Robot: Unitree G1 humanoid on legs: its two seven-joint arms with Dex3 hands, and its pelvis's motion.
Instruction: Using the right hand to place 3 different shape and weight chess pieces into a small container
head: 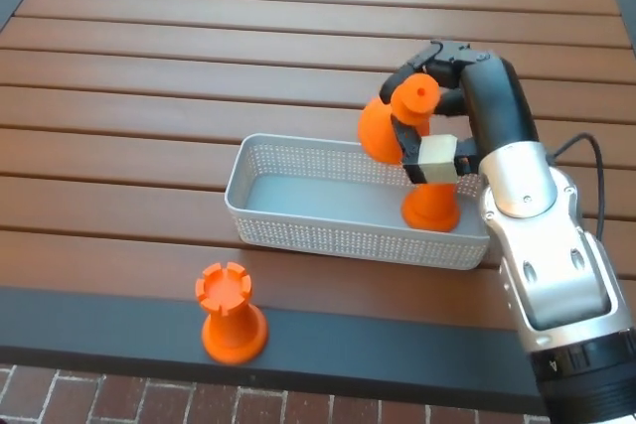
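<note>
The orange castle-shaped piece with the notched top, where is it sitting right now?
In the head view, the orange rook stands upright at the table's near edge, on the robot's left, outside and in front of the white basket, apart from it.

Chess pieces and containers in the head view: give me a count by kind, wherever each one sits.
Orange chess pieces: 3 (held piece in the right hand, piece in the basket, rook on the table edge)
White mesh baskets: 1
Total: 4
</note>
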